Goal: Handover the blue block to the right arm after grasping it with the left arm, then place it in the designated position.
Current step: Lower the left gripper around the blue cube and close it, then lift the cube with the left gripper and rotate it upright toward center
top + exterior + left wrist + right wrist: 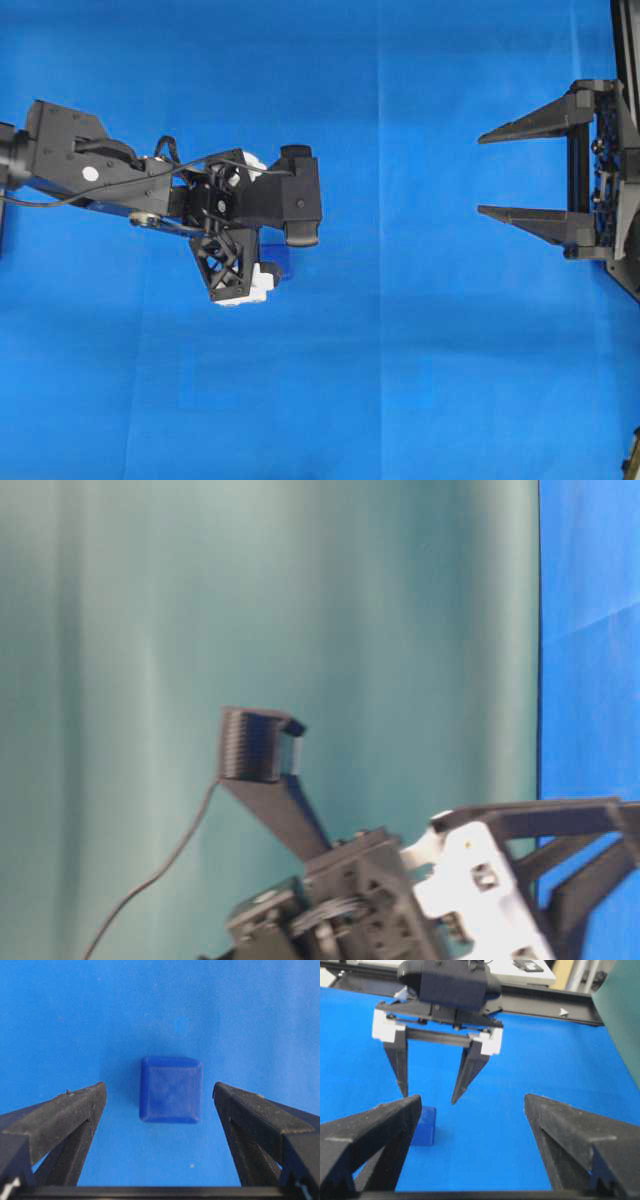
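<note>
the left wrist view alone shows the whole block (171,1090), flat on the cloth (75,1020) between the left gripper's (160,1097) wide-spread fingers, touching neither. from overhead the left arm (150,185) hides all but a sliver of the block. the right wrist view shows the left gripper above the block. one block, two arms. the right gripper (485,173) gapes wide, holding nothing, well apart. behind hangs a teal curtain (250,600).

Overhead looks straight down; left wrist close above the blue block (171,1090); right wrist faces it low, across the cloth (560,1070).
</note>
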Controlling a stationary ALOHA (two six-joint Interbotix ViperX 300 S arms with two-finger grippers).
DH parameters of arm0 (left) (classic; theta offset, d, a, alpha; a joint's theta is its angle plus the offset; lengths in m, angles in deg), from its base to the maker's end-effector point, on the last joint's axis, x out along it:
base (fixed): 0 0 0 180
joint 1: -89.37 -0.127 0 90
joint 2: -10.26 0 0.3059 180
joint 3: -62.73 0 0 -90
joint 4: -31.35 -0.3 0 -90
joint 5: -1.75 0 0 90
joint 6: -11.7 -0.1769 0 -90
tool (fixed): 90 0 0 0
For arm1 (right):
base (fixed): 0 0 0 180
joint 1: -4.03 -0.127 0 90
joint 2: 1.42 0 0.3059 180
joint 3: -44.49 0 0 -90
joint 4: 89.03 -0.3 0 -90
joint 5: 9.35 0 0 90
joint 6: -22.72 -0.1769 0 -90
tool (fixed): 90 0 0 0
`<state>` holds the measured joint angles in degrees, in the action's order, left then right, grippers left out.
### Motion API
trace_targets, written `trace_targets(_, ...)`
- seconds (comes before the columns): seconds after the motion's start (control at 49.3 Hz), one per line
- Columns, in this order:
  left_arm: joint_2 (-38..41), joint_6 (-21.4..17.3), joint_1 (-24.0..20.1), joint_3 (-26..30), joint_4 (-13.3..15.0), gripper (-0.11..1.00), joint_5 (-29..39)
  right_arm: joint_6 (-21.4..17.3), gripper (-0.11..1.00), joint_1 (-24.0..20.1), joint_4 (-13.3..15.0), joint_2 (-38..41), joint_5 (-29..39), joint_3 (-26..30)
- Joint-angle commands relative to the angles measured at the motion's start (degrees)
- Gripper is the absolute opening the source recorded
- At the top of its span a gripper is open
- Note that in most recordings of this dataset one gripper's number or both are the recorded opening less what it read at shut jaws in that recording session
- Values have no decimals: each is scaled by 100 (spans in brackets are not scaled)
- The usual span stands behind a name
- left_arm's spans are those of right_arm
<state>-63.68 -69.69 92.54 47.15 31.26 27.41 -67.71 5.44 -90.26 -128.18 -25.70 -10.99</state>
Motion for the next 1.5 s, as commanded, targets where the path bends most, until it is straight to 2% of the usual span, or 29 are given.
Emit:
trace_targets(0.0,0,18,44,-18,-9,92,-176,-9,97,9,-26,44,-53,79)
trace_targets(0.689,817,114,79,-132,-9,92,-650,-9,97,9,-70,158,-70,70)
trace_targets(1.014,844,105,79,-132,-9,91,-659,-9,97,9,-70,158,-70,70)
trace_targets(1.115,844,105,114,-105,-9,80,-598,-9,97,9,-70,167,-70,79)
trace_targets(1.237,844,97,167,-70,-9,47,-545,-9,97,9,-70,158,-70,70)
trace_targets(1.257,844,97,167,-70,-9,45,-536,-9,97,9,-79,158,-70,70)
trace_targets(1.48,835,88,237,-9,-9,46,-396,-9,97,9,-70,158,-97,79)
